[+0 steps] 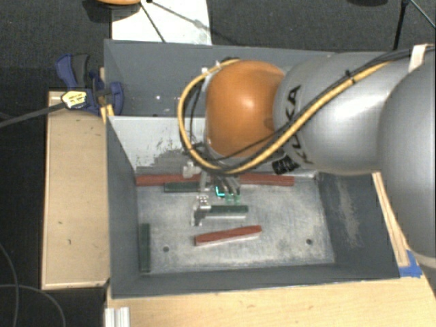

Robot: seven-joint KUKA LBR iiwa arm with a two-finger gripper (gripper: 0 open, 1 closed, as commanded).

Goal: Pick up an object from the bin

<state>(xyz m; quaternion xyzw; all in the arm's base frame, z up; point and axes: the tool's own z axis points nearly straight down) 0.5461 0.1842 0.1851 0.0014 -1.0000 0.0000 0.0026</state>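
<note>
My jaws are down over a dark green bar [233, 210] in the middle of the grey bin [293, 244].
They sit at that bar's left end, close to the floor; I cannot tell whether they are wide or narrow. A red-brown bar [228, 235] lies just beside it, nearer the camera. A longer red-brown strip [153, 180] runs along the back.

The claw [202, 210] hangs at a dark green bar [233, 210], near a red bar [228, 235].
</note>
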